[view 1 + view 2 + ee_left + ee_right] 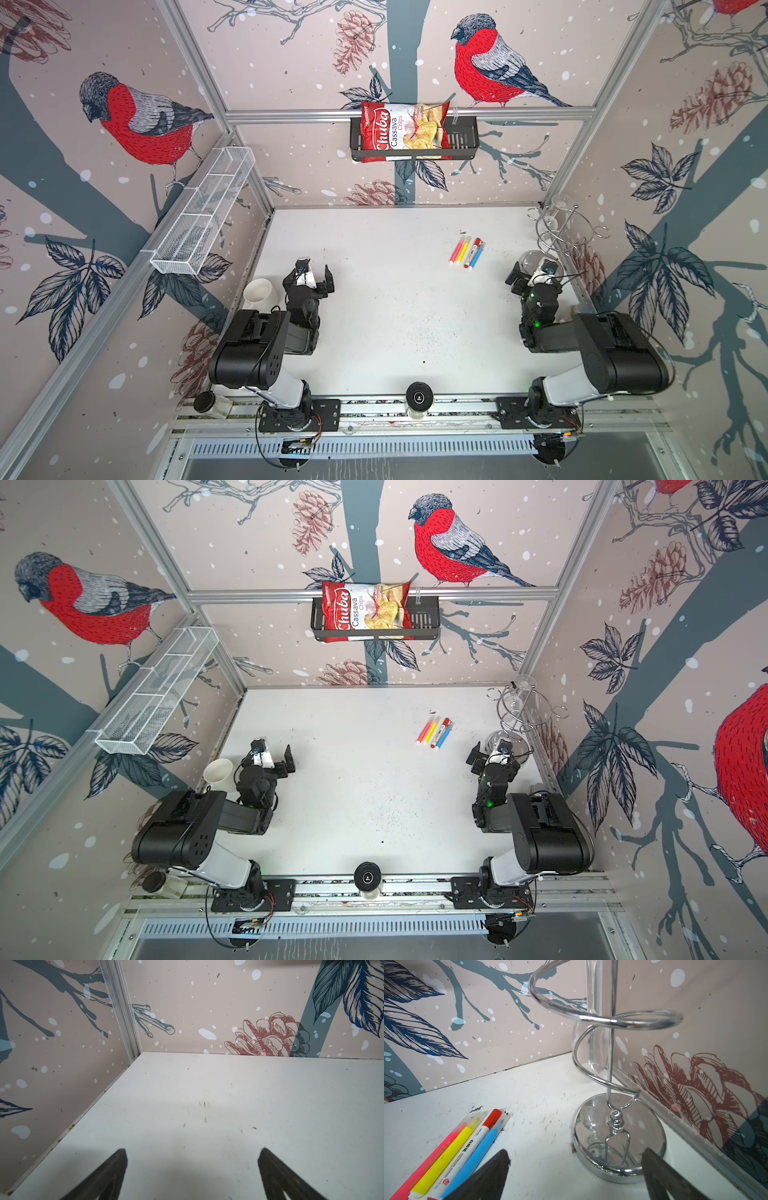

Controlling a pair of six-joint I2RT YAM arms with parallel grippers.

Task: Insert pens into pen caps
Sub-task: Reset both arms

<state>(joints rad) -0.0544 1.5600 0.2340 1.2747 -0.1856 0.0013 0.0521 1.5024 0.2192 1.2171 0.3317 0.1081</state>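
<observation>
Final step, apparently: four slim marker pens (pink, yellow, white, blue) [452, 1157] side by side on white desk [374, 299], near right arm; short tube caps [494, 1116] look seated. Left fingers [112, 1176], right fingers [492, 1174] apart, empty. Next: confirm seating.

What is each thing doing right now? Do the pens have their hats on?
pink pen: lying down, capped
yellow pen: lying down, capped
white pen: lying down, capped
blue pen: lying down, capped
left gripper: open, empty
right gripper: open, empty
wine glass: hanging upside down on rack
</observation>
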